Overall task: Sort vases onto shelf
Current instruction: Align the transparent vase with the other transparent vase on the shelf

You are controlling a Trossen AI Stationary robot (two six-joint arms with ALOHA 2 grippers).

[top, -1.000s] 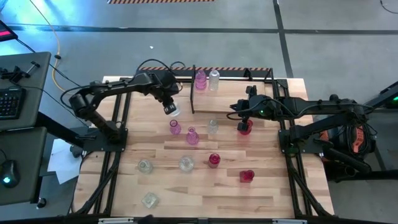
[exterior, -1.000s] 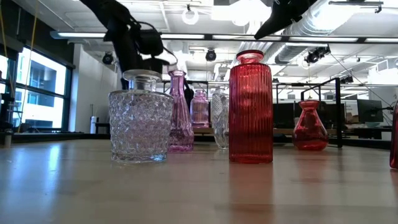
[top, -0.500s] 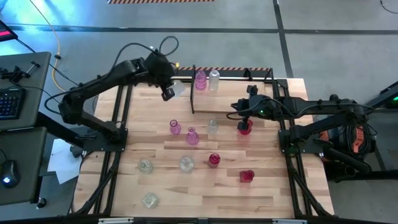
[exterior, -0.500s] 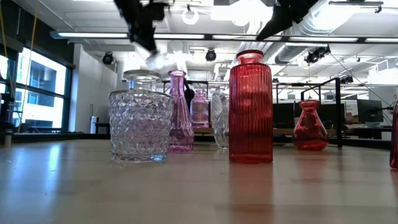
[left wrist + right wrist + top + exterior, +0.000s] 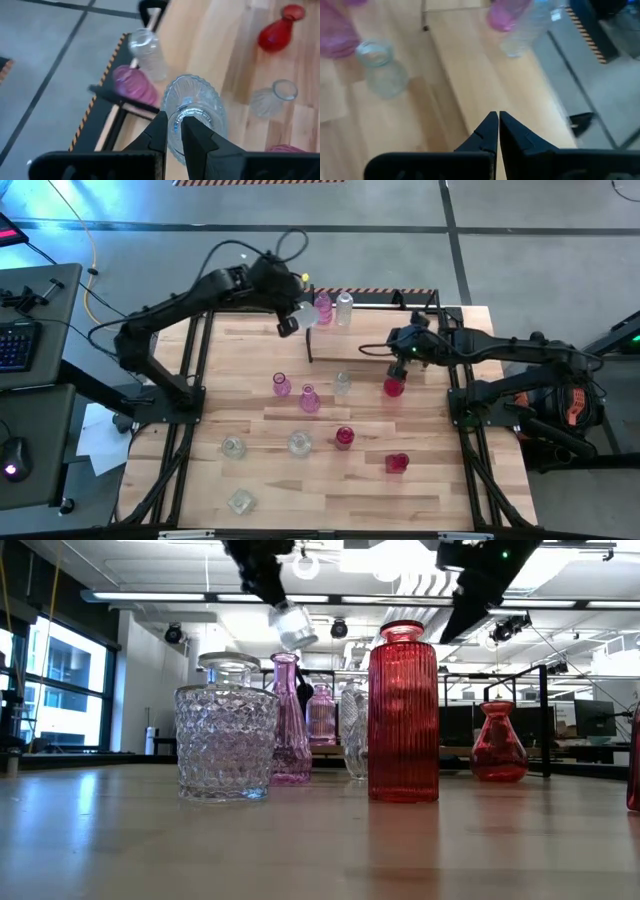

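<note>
My left gripper (image 5: 296, 317) is shut on a clear glass vase (image 5: 306, 311) and holds it in the air beside the left end of the shelf (image 5: 375, 325), a black-framed rack at the table's far edge. A pink vase (image 5: 322, 308) and a clear bottle (image 5: 345, 308) stand on the shelf. My right gripper (image 5: 385, 350) is shut and empty at the shelf's front, above a red vase (image 5: 393, 387). Several more pink, red and clear vases stand on their bases on the table. My left gripper pinches the clear vase at the rim of its narrow neck (image 5: 186, 116); one finger (image 5: 192, 134) seems to reach into the mouth while the other (image 5: 161, 127) lies outside. The fingers slant down from above. The vase (image 5: 293, 626) hangs tilted below them, clear of table and shelf.
On the table stand two pink vases (image 5: 281, 384) (image 5: 309, 399), a clear one (image 5: 342, 383), red ones (image 5: 344, 437) (image 5: 397, 463), and clear ones (image 5: 299, 443) (image 5: 233, 447) (image 5: 240, 501) nearer the front. Black arm frames run along both table sides.
My left gripper has risen and gone toward the far edge and the shelf, carrying the clear vase up from low over the table; the vase now hangs tilted high beside the shelf's left end. My right gripper has shifted a little toward the far edge and tipped further down.
</note>
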